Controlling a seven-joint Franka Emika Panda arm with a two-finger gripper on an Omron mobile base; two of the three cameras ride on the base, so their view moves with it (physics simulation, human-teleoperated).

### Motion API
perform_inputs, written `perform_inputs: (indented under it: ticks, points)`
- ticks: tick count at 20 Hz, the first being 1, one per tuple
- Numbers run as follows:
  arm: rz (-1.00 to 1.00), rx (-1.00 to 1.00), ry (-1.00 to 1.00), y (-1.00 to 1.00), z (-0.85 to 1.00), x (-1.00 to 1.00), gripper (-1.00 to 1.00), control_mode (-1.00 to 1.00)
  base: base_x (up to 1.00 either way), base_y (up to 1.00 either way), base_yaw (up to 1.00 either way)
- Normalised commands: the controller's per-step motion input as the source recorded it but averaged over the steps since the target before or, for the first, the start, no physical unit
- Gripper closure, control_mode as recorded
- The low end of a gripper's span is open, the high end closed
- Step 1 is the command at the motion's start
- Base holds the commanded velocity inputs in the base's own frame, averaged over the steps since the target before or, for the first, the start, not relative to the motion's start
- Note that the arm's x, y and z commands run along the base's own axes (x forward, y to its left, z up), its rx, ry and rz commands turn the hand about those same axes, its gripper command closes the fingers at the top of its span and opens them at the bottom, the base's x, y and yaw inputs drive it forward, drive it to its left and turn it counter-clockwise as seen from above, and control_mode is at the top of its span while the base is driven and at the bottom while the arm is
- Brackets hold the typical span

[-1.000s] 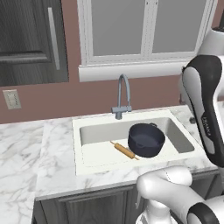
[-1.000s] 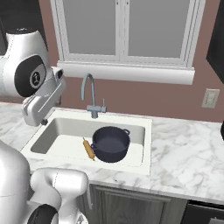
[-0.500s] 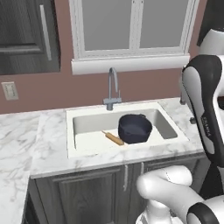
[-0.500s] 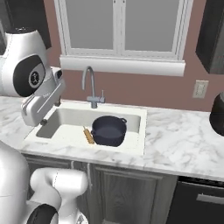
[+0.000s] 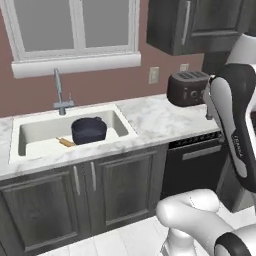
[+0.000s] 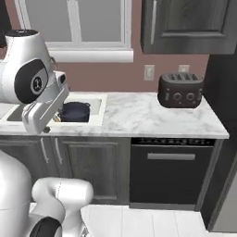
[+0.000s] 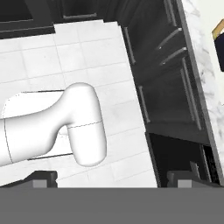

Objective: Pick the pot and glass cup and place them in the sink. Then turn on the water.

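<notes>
Base has driven right: sink point(image 5: 30, 131) now at 9 o'clock, pot point(image 5: 89, 130) inside. Toaster point(image 5: 189, 87) in view. Cup unfound. My gripper point(image 7: 112, 178) fingers apart, empty.

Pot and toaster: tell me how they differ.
The pot is round, open-topped and navy, while the toaster is boxy and dark grey. The pot sits down in the sink; the toaster stands on the counter against the wall. Both are dark and upright.
</notes>
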Motion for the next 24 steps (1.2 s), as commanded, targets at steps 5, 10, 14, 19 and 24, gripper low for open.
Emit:
perform_inputs:
  ticks: [5, 10, 14, 19, 24]
  points:
    - [0.00, 0.00, 0.00, 0.00, 0.00, 0.00, -1.00, 1.00, -0.08, -0.76, -0.50]
    - [0.00, 0.00, 0.00, 0.00, 0.00, 0.00, -1.00, 1.00, 0.00, -0.70, -0.59]
    - [0.00, 0.00, 0.00, 0.00, 0.00, 0.00, -1.00, 1.00, 0.00, -0.55, -0.78]
    - [0.00, 0.00, 0.00, 0.00, 0.00, 0.00, -1.00, 1.00, 0.00, -0.54, -0.80]
    - [0.00, 0.00, 0.00, 0.00, 0.00, 0.00, -1.00, 1.00, 0.00, -0.51, -0.81]
